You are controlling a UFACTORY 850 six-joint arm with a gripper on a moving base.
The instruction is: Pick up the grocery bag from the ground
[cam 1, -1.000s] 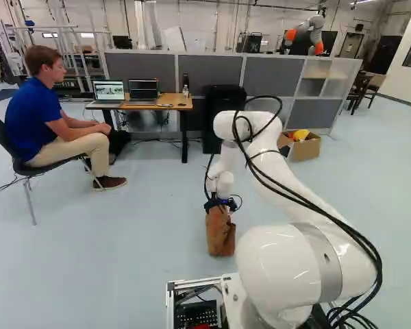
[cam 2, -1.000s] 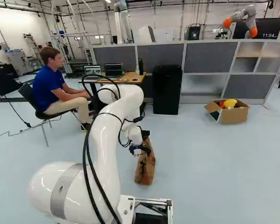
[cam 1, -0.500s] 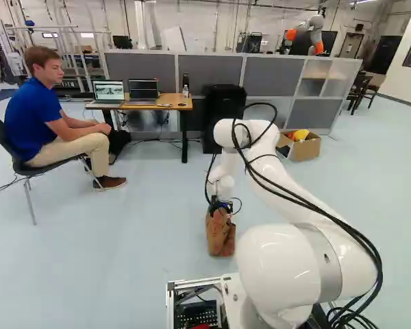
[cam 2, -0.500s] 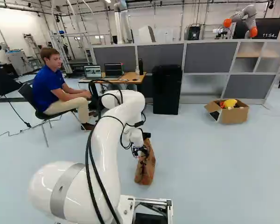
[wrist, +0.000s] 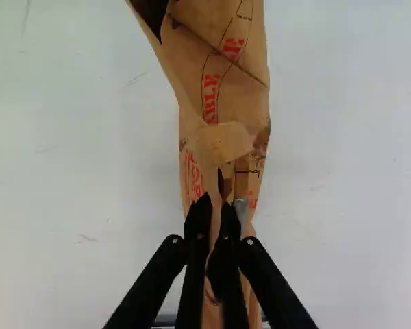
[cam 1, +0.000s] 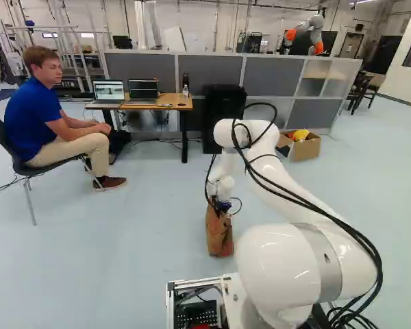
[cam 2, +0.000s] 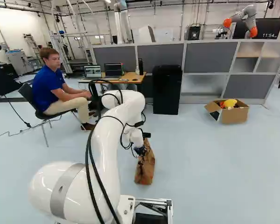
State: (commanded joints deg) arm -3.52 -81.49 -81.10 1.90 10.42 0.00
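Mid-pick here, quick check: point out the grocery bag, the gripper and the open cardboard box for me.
Grocery bag [cam 2: 144,172]: right base view, on the lower part of its brown paper side.
Gripper [wrist: 215,201]: wrist view, midway between its fingertips.
Cardboard box [cam 2: 235,116]: right base view, on its outer wall.

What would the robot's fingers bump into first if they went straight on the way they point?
The bag, most likely: its paper already runs between the fingers, and more of it shows ahead. Past that comes the floor, though how deep is hard to tell.
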